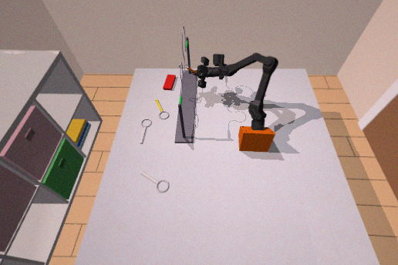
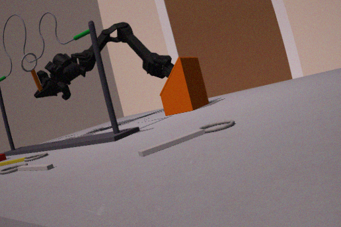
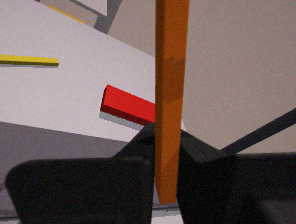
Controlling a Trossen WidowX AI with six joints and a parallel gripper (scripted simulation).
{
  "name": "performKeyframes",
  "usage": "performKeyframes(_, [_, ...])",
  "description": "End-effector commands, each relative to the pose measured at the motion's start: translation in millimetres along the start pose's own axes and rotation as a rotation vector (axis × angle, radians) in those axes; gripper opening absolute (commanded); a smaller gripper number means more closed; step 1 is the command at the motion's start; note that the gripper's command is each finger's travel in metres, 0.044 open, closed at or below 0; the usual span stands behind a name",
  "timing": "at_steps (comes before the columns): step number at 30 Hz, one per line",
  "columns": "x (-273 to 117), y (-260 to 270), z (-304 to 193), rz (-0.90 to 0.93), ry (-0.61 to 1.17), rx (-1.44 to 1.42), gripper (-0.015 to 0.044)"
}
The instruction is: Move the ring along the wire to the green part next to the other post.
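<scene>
The orange handle is held between the fingers of my gripper, which is shut on it. The ring is above the handle, around the grey wire at the low dip between its two tall humps. Whether ring and wire touch is too small to tell. One green part joins the near post; the other green part joins the far post. The ring is out of the wrist view.
The posts stand on a dark base. Beyond it lie a red block, a yellow-handled ring tool and a white-handled one. Another white-handled tool lies nearer. The arm stands on an orange block.
</scene>
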State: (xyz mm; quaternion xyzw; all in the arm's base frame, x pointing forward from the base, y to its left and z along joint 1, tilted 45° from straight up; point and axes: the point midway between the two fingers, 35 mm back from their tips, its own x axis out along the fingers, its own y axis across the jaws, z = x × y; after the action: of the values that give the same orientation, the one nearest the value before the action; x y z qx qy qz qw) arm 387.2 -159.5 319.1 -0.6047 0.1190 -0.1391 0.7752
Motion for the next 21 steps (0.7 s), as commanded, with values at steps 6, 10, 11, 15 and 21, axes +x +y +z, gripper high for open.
performKeyframes(6, [-6, 31, 4, 0.098, 0.02, 0.176, -0.015])
performKeyframes(10, [-9, 42, 7, 0.134, 0.028, 0.239, -0.015])
performKeyframes(11, [-10, 45, 8, 0.143, 0.03, 0.254, -0.015])
performKeyframes(15, [-13, 55, 11, 0.172, 0.037, 0.304, -0.015])
performKeyframes(21, [-17, 68, 16, 0.21, 0.045, 0.369, -0.015])
